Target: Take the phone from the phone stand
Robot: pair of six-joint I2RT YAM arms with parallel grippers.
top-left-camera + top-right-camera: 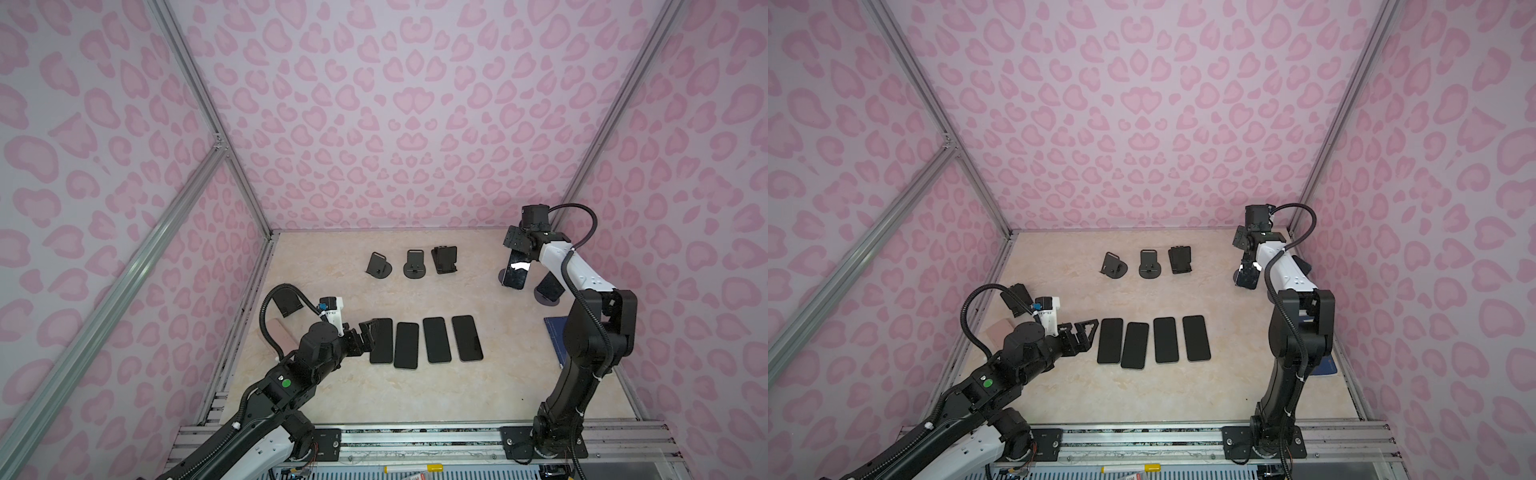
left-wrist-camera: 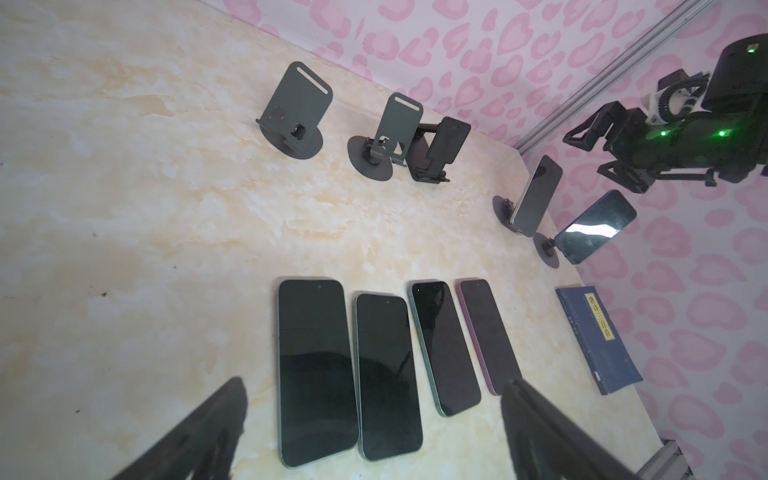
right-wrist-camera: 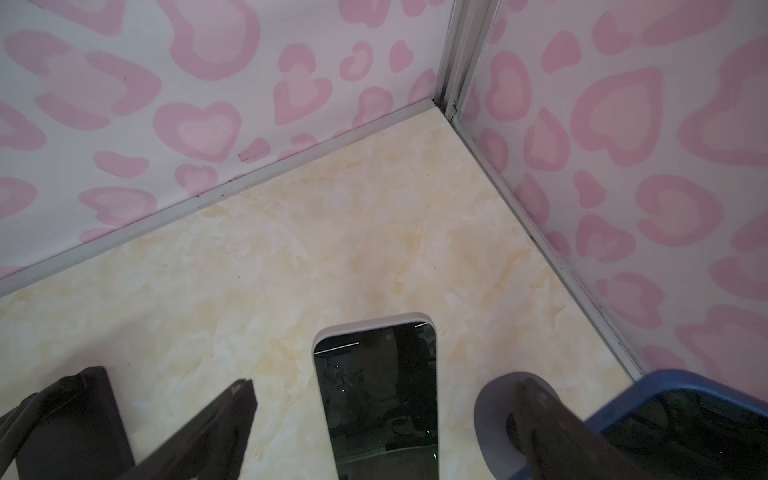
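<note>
Phone [image 2: 536,195] leaning on stand [image 2: 500,208], right of centre in top view. Right pincer [image 3: 384,384] wide, poised over top edge; left pincer [image 1: 1091,332] wide beside flat phones [image 1: 1166,340]. Risk of tipping stand or knocking neighbouring phone [image 2: 594,232] through skewed closing.

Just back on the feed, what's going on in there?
Phones are being taken off stands. A row of four phones lies flat mid-table, and the left gripper sits beside the leftmost one, jaws open and empty. The right gripper, jaws also open, hangs over a silver-edged phone still propped on its stand in the far right corner; a blue phone beside it is on a stand too.
</note>
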